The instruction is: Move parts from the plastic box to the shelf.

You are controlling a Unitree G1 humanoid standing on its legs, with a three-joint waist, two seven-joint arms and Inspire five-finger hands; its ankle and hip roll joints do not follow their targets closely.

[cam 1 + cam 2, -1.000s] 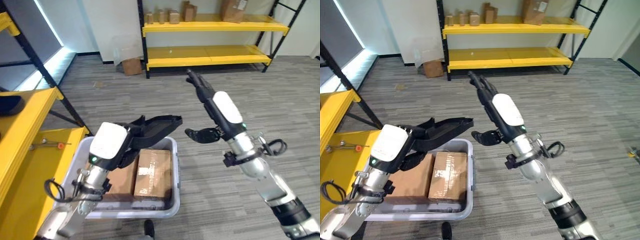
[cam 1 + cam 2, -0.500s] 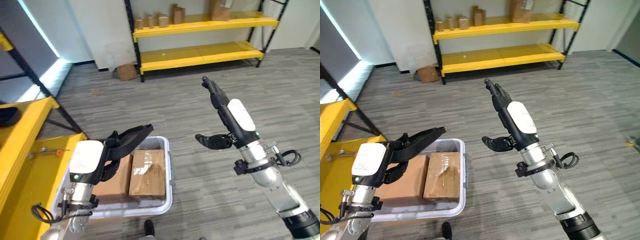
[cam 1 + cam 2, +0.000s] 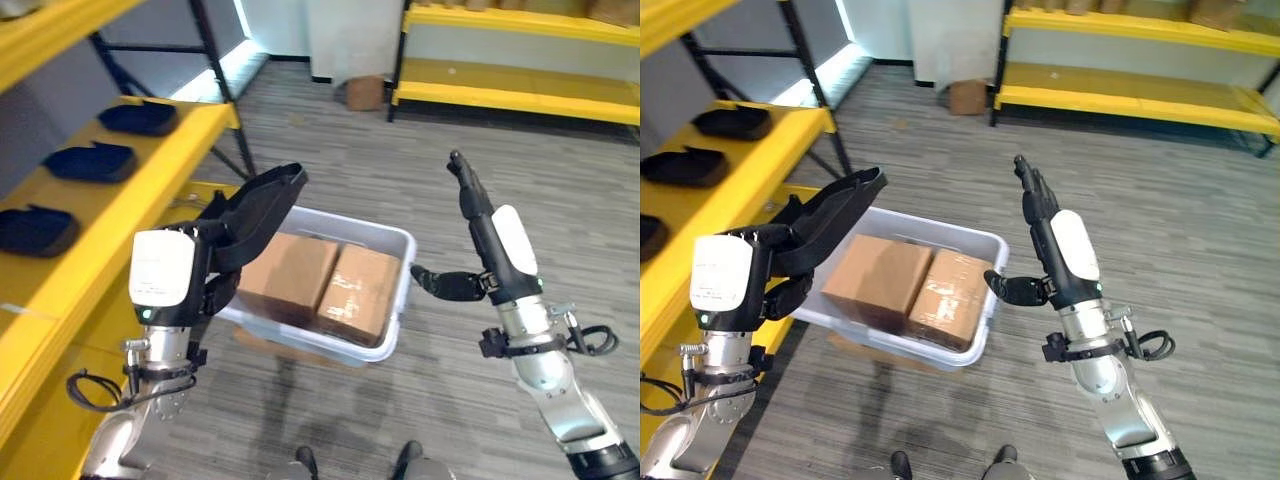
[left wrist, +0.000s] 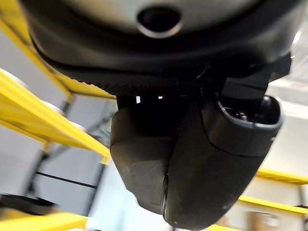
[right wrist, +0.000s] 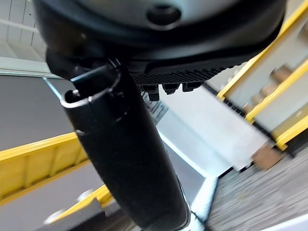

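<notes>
Fingers (image 3: 1032, 192) straight, right hand (image 3: 1055, 250) empty

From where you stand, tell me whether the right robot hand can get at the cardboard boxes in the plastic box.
Probably yes: the right robot hand is open and holds nothing, and the cardboard boxes lie uncovered in the open-topped plastic box beside it.

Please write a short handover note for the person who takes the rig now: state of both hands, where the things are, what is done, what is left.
Left hand: shut on a black part, raised beside the yellow shelf.
Right hand: open, raised, holding nothing.
Plastic box: on a cardboard box, holding two cardboard boxes.
Done: three black parts lie on the shelf.
Left: place the held part on the shelf.
</notes>
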